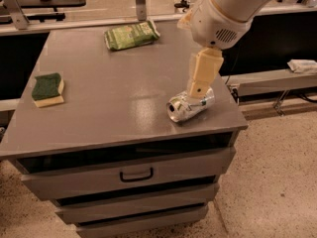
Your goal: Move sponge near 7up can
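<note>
The sponge, dark green on top over pale yellow foam, lies flat near the left edge of the grey cabinet top. The 7up can, silver with a green label, lies on its side near the front right corner. My gripper hangs down from the white arm at the right, right above the can's far end but well clear of it. It is far to the right of the sponge and holds nothing that I can see.
A light-green crinkly snack bag lies at the back middle of the top. The cabinet has drawers below with a dark handle. A low shelf with a white cloth stands to the right.
</note>
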Controlling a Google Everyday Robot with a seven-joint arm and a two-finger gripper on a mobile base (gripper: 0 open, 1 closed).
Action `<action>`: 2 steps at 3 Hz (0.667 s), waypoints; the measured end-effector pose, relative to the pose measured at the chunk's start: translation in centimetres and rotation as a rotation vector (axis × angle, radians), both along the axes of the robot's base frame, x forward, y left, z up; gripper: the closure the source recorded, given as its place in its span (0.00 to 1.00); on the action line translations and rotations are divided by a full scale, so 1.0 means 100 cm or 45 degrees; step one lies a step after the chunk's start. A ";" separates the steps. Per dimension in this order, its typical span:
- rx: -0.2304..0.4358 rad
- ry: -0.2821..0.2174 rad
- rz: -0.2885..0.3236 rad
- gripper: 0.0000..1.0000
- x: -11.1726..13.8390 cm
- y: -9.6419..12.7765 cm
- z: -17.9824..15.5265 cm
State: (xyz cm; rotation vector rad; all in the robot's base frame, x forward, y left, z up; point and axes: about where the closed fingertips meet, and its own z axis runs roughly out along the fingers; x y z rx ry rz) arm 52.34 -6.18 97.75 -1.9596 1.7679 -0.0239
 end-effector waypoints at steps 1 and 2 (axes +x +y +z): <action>0.157 -0.016 0.012 0.00 0.031 0.040 -0.003; 0.348 -0.051 0.029 0.00 0.085 0.102 -0.002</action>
